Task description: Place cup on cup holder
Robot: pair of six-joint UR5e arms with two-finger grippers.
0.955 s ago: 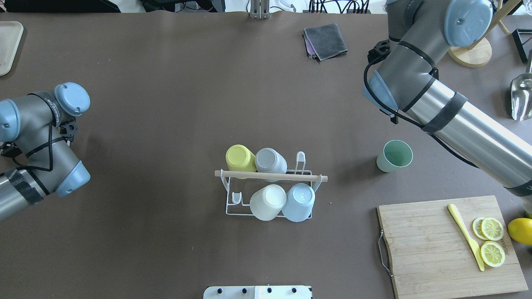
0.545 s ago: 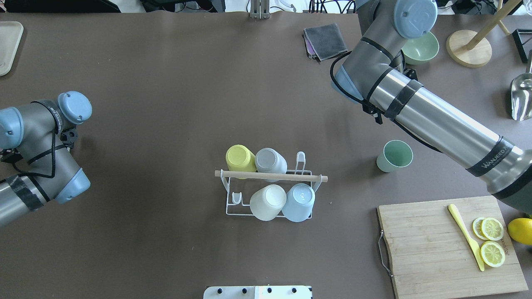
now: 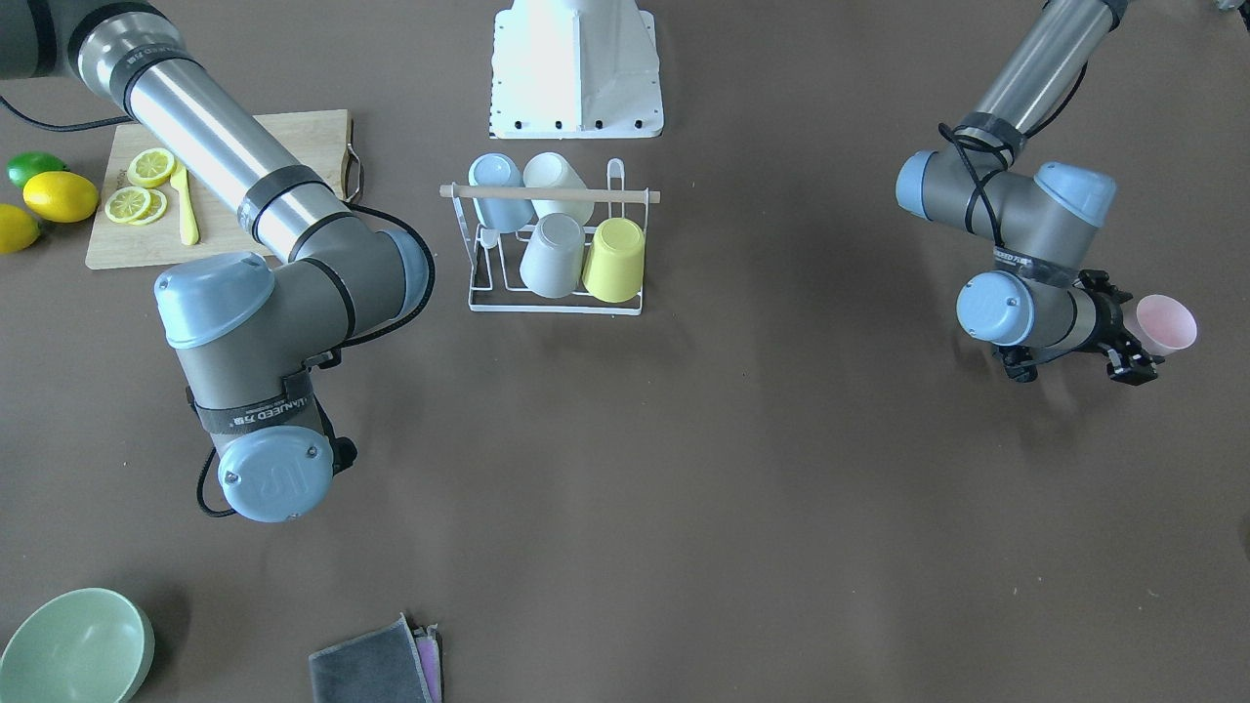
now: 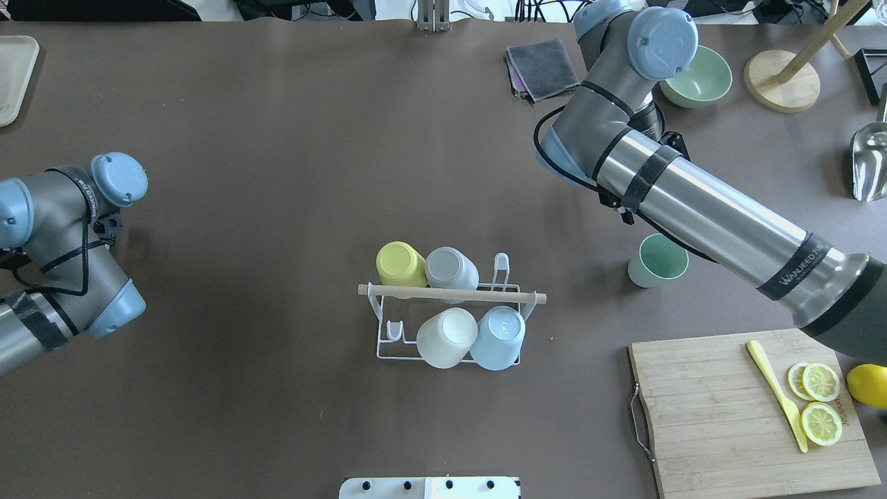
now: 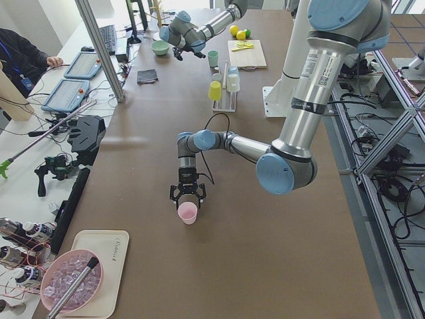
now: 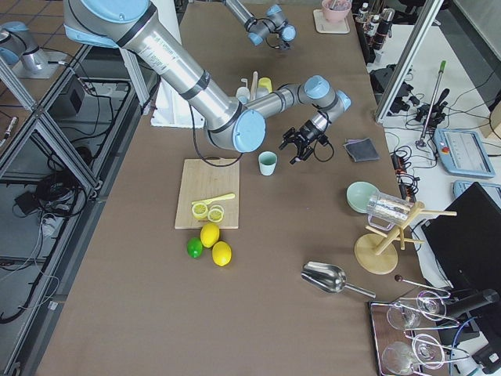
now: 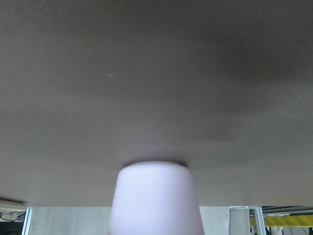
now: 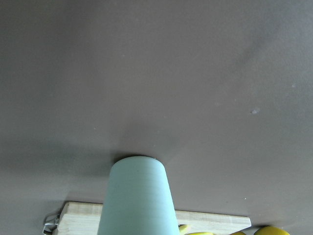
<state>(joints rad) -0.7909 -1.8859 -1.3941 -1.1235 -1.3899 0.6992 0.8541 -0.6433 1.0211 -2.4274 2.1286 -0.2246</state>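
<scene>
The cup holder (image 4: 388, 343), a white wire rack with a wooden rod (image 4: 450, 294), stands mid-table with yellow, grey, white and blue cups upside down on it; it also shows in the front-facing view (image 3: 479, 293). A pink cup (image 3: 1162, 324) stands upright at the table's left end. My left gripper (image 3: 1133, 363) is low beside it and looks open; the cup fills the bottom of the left wrist view (image 7: 155, 196). A green cup (image 4: 658, 260) stands upright right of the rack. My right gripper (image 6: 304, 147) is just beyond it and is open.
A cutting board (image 4: 727, 416) with lemon slices and a yellow knife lies front right. A green bowl (image 4: 700, 76), a grey cloth (image 4: 542, 68), a wooden stand (image 4: 783, 86) and a metal scoop (image 4: 870, 163) sit at the far right. A tray (image 4: 12, 76) lies at the far left.
My right arm has swung left, uncovering the green bowl. My left arm has shifted slightly. The green cup and the rack have not moved.
</scene>
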